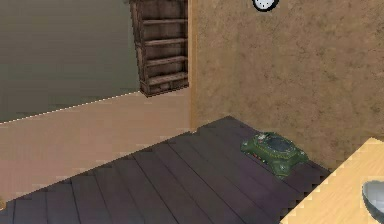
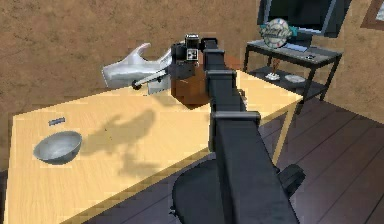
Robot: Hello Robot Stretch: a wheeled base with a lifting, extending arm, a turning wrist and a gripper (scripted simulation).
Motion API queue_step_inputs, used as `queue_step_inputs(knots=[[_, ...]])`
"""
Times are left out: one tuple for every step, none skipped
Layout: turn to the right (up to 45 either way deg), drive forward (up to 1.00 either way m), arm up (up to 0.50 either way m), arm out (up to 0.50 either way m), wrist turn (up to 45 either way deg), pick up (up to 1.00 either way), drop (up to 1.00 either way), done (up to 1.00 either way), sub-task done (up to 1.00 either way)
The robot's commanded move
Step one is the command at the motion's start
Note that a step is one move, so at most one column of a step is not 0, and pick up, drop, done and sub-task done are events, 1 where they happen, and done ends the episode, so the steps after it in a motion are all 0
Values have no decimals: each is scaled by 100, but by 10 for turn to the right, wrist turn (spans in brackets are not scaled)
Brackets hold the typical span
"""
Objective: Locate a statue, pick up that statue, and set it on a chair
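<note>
At the tip of my pincer (image 2: 158, 76), by the far edge of the table (image 2: 150, 150), is the white statue (image 2: 127, 68); cannot tell my grip state or whether I hold it; judged stiff, smooth, fairly light, brittle at thin ends, so grasp the thick middle.

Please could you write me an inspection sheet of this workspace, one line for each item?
Surface: wooden table, dark plank floor.
Job's things: white statue; possible chair, dark, at the table's near edge.
Clutter: grey bowl, small dark flat thing, reddish-brown object on the table; green thing on the floor.
Grippers: gripper; statue hangs at its jaws, clear of the table: held.
Cables: nothing seen.
Surroundings: bookshelf, wall clock, screen on a stand.
</note>
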Motion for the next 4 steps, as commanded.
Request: queue_step_inputs(knots=[[0,0,0,0,-450,0,0,0,0],[0,0,0,0,-420,0,0,0,0],[0,0,0,-44,0,0,0,0,0],[-450,0,0,0,0,0,0,0,0]])
